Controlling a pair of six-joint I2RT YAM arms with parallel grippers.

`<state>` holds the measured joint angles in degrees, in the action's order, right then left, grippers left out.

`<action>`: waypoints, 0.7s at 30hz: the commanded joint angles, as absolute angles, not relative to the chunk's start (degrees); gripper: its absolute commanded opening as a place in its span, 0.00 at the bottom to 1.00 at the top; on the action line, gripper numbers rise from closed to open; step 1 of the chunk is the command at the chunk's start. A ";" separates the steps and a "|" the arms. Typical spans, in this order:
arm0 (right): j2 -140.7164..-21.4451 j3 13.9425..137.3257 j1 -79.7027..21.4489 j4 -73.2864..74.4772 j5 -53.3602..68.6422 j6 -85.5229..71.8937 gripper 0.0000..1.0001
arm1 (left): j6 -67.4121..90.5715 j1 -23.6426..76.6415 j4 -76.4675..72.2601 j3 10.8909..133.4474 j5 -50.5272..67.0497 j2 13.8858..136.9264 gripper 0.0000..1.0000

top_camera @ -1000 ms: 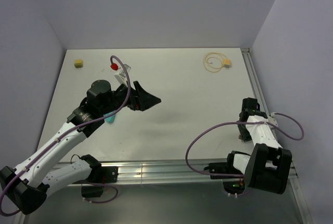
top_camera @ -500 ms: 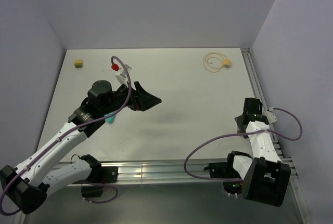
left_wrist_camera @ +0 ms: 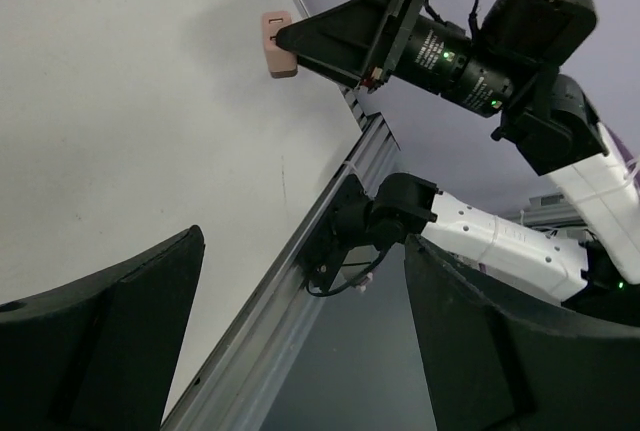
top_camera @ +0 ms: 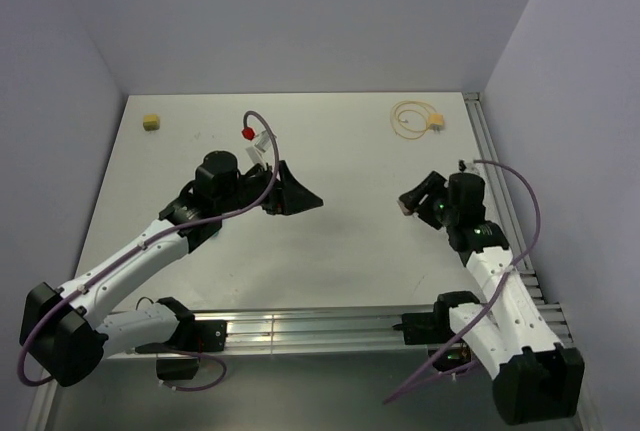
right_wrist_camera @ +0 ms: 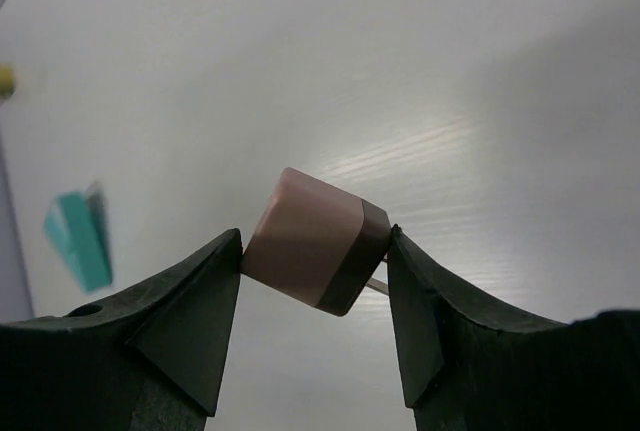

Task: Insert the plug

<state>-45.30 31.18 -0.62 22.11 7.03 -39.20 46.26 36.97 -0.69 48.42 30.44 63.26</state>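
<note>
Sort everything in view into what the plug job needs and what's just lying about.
Job: plug on its looped cable; pink block held in the right gripper, probably its socket.
Lying about: yellow cube; teal block.

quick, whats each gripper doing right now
left gripper: open, nothing between its fingers
right gripper: closed on the small pink block with a dark end

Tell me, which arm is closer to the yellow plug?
Right: the right gripper sits on the near side of the plug; the left gripper is farther, off to its left.
</note>
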 commanded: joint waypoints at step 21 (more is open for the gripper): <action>-55.81 50.71 -40.60 6.68 8.17 -48.43 0.00 | 45.79 37.18 -12.73 39.64 23.55 52.38 0.92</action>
